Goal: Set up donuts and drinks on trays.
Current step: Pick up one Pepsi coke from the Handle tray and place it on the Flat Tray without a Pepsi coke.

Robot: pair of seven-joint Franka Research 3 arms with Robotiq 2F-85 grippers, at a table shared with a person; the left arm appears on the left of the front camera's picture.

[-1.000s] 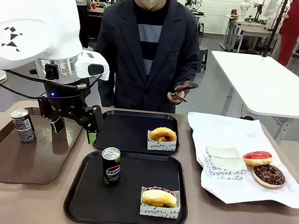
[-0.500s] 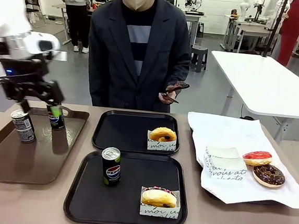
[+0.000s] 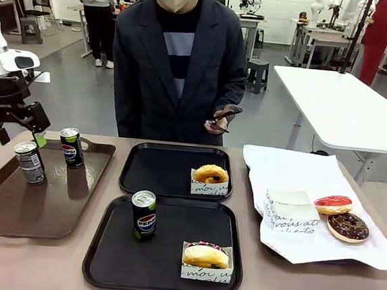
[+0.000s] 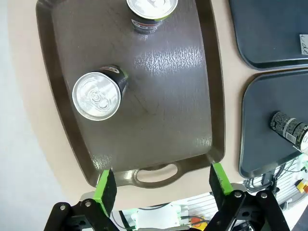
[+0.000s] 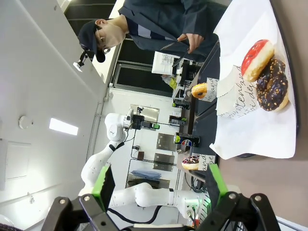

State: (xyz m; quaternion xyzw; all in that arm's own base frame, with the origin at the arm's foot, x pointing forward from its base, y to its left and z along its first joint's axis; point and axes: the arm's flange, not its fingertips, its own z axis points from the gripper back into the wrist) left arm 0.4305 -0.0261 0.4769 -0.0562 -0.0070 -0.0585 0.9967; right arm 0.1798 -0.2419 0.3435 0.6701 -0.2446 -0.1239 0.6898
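left: long tray, outer can and inner can at far end | middle far: far tray, far donut at right | middle near: near tray, middle can left, near donut near-right | right: paper, two bare donuts at right, apparently touching

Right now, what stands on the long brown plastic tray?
A slim black silver-topped can and a second can stand upright and apart on the brown tray. The tray's surface under each is covered.

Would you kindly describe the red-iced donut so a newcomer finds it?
On the white paper sheet at the right, two unwrapped donuts lie near the right edge. The red-iced ring donut is the farther, behind the sprinkled chocolate donut.
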